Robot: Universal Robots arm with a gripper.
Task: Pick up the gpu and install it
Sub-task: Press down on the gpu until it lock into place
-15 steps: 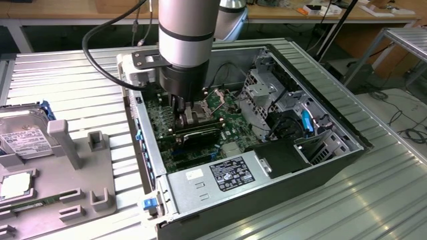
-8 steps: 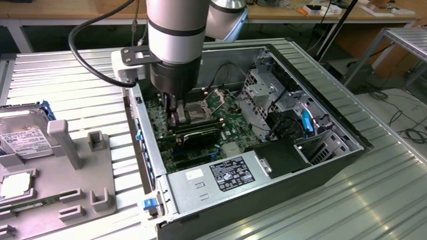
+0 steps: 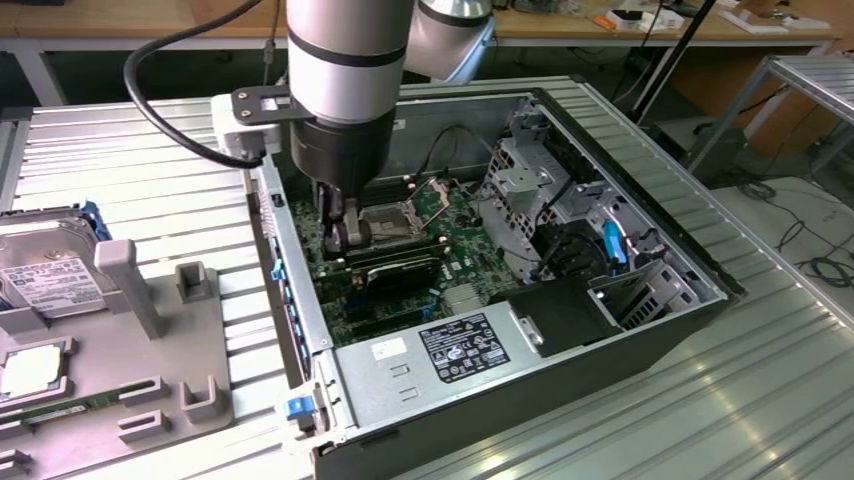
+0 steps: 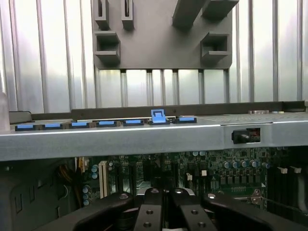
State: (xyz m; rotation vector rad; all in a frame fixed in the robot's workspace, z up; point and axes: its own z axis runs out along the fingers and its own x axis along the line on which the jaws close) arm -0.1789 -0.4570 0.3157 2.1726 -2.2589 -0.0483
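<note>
Item, one: silver power supply box with black label (image 3: 441, 350), nearest, in the open black computer case (image 3: 694, 275), also one, on the ribbed metal desk (image 3: 747, 400). Item, one: gpu (image 3: 395, 268), a thin dark-cooled circuit card standing on edge across the green motherboard, at 5 o'clock of the gripper (image 3: 340, 232). Judged light, stiff and fragile; best held by the bare upper edge, clear of the fan. Fingers (image 4: 150, 216) pressed together just above the card; whether they pinch it cannot be told. Item, one: boxy silver hard drive (image 3: 40, 270) on one grey fixture tray (image 3: 147, 330), at 9 o'clock of the case.
</note>
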